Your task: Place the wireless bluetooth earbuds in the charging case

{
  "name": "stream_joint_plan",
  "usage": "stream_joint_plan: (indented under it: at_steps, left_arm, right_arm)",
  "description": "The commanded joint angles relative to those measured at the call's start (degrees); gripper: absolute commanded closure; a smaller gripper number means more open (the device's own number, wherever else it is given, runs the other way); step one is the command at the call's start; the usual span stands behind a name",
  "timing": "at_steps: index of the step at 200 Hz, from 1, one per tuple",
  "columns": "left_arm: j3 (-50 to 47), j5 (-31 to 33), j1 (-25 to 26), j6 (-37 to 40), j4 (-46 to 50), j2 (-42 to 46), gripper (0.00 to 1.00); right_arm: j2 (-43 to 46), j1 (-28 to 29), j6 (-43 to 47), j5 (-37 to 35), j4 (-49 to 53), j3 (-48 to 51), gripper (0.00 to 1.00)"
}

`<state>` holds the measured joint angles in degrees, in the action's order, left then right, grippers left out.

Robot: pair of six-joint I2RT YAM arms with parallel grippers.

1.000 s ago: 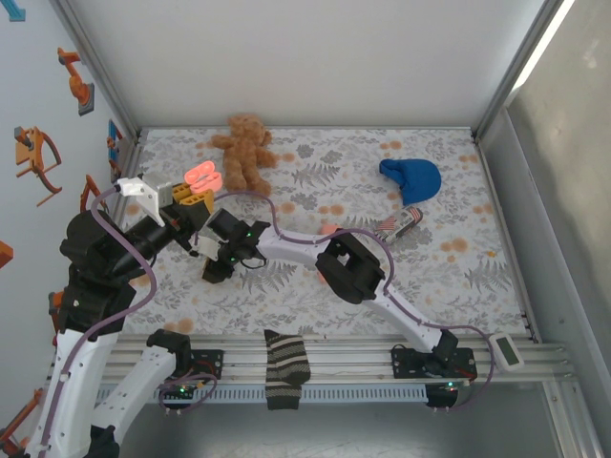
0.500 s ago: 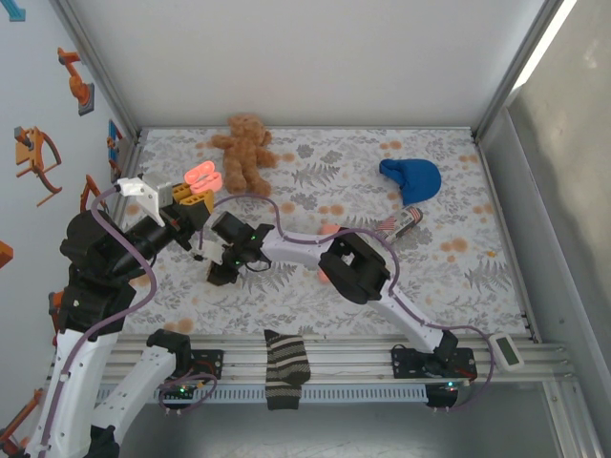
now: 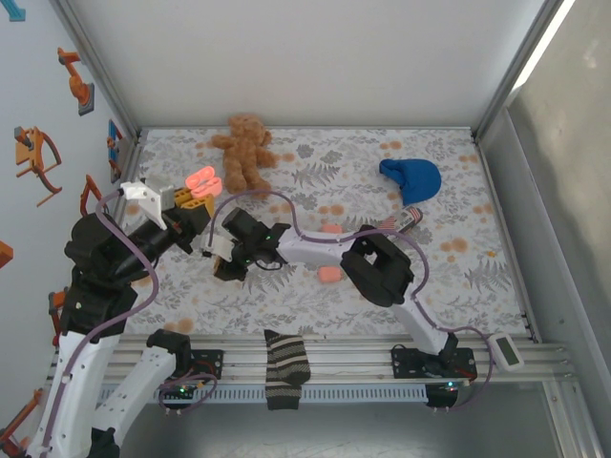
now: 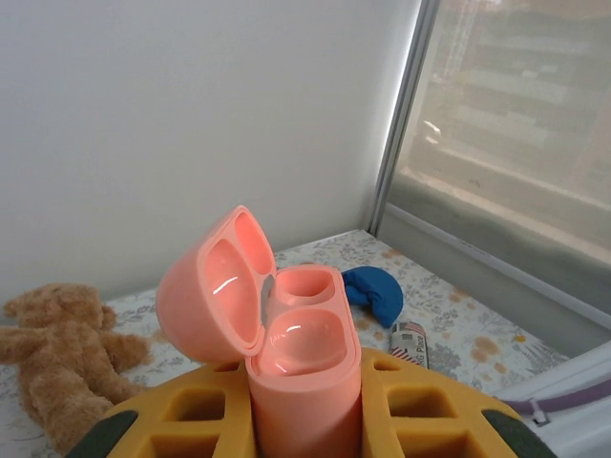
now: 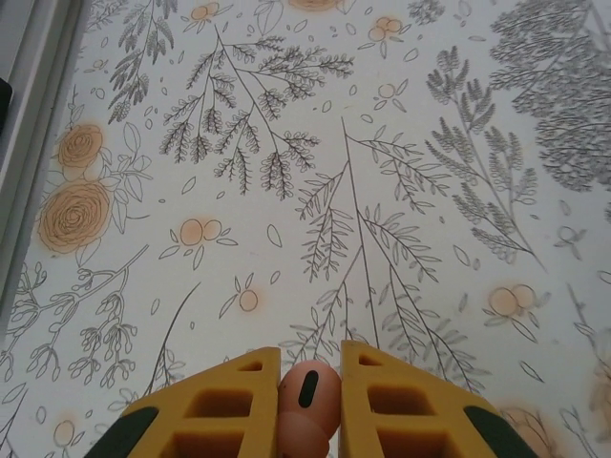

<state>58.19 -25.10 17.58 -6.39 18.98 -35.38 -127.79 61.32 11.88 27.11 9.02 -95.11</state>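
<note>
1. White walls box in a floral tabletop that spans the middle of the top view.
2. Clutter on it: a teddy bear at upper centre and a blue cap at upper right (neither matters to the job).
3. Left end effector, at the left of the top view, is clenched on the lower body of the charging case. In the left wrist view the case stands upright at bottom centre, its lid hinged open to the left, and the wells look empty.
4. Right end effector, at bottom centre of the right wrist view, is clenched on one earbud, pinched between both yellow fingers above the tabletop.
5. Handling, as I judge it: the earbud is light, hard, smooth and rounded, so it could squirt out of a pinch. Hold it across its widest part, leaving free the end that enters the well.
</note>
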Motion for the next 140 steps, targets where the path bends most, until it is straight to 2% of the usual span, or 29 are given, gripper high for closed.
stream_joint_plan:
  at_steps: [1,65,105,140]
  left_arm:
    - [-1.28,0.23,-0.21,-1.67,0.3,0.88,0.99]
    - [-6.5,-0.5,-0.16,-6.27,-2.07,1.02,0.99]
    - [-8.93,-1.56,-0.01,-8.77,-4.62,0.73,1.0]
    - [-11.99,-5.09,0.16,-10.57,-8.58,-0.1,1.0]
  right_arm:
    - [8.36,-0.91,0.56,-4.61,-3.94,5.73,0.84]
    - [29.23,-2.41,3.73,-17.58,-5.24,21.94,0.84]
    - [40.77,-3.13,6.28,-23.42,-5.2,26.74,0.84]
    - [50.18,-3.44,9.06,-26.11,-5.04,28.22,0.84]
